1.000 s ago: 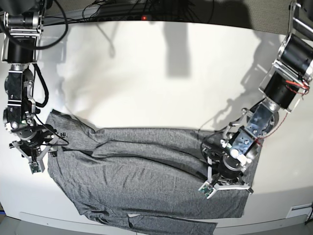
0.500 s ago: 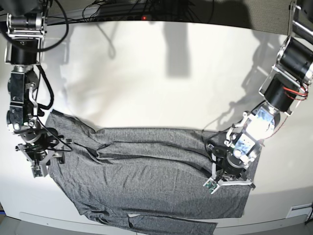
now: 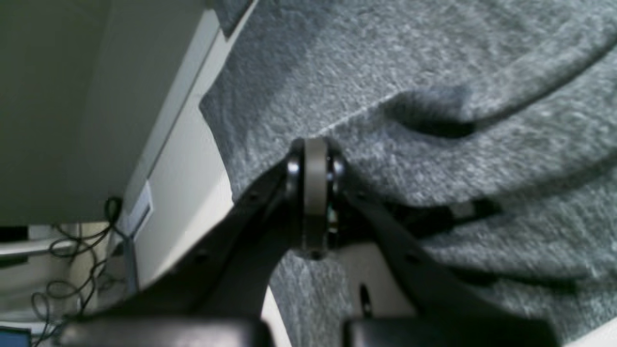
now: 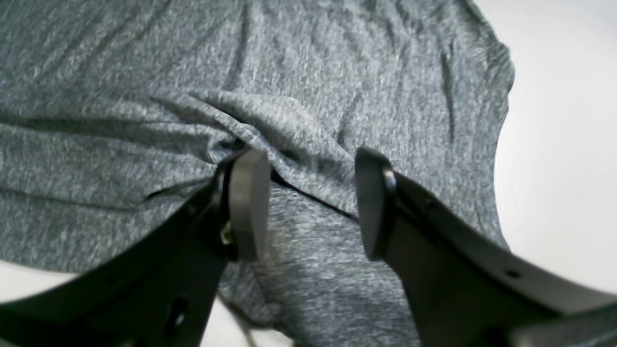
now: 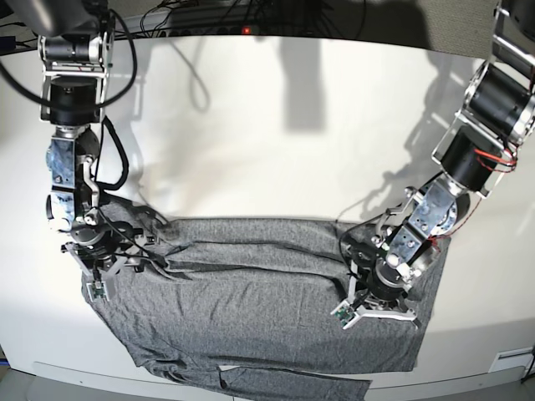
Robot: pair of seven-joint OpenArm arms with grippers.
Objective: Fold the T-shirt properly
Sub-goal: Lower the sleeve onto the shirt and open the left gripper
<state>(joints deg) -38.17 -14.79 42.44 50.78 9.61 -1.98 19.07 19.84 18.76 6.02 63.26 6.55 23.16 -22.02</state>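
White table (image 5: 276, 125), cables and one red LED along the far edge. No legible writing, brand or label anywhere; T-shirt plain, no print.

One T-shirt (image 5: 251, 292), heather-grey knit, spread across the near half of the table, long creases running side to side, one sleeve trailing off the near edge. Only garment in view.

Two arms, one at each side of the table. Two wrist cameras, small green boards visible at each wrist in base view.

Left gripper (image 3: 315, 193) above the shirt's end at base-view right; fingers pressed fully together, pads meeting with no gap. Fabric bunched in a ridge right at the tips, but pinched cloth between the pads not clearly visible, so grip on shirt: cannot tell.

Right gripper (image 4: 308, 207) over the shirt's other end at base-view left; fingers (image 4: 248, 202) standing well apart, a raised fold of grey fabric lying across the gap between them. Nothing clamped. White table visible just beyond the shirt's edge in the right wrist view.
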